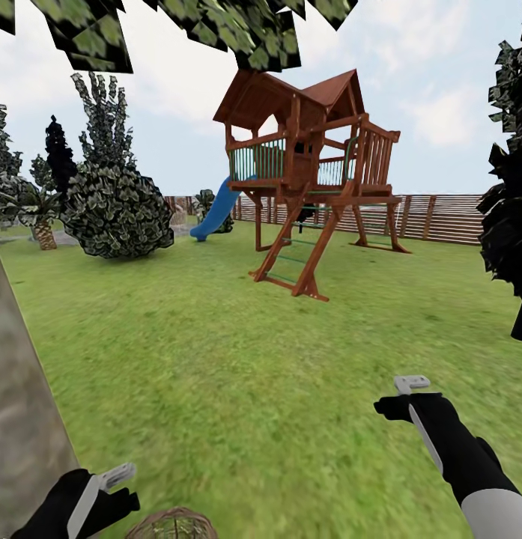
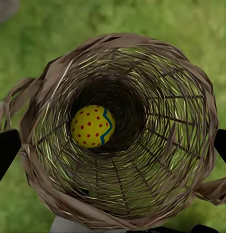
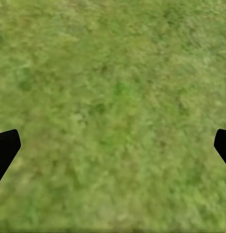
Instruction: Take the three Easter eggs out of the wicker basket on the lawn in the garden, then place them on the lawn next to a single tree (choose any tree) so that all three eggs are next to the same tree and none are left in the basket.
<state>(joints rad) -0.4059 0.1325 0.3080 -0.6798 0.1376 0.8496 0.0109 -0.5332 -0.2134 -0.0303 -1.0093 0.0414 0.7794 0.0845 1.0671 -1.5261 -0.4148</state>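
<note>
Left wrist view: egg (image 2: 92,126) sits straight below your spread left gripper (image 2: 113,145), deep in basket (image 2: 190,87); right gripper (image 3: 113,145) released over grass (image 3: 113,73).

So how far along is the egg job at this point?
One egg shows in the basket, so emptying isn't finished. The other two aren't visible, so whether they're placed can't be told. The left hand hovers over the basket; the right hand is open over bare lawn. A trunk stands close by.
</note>
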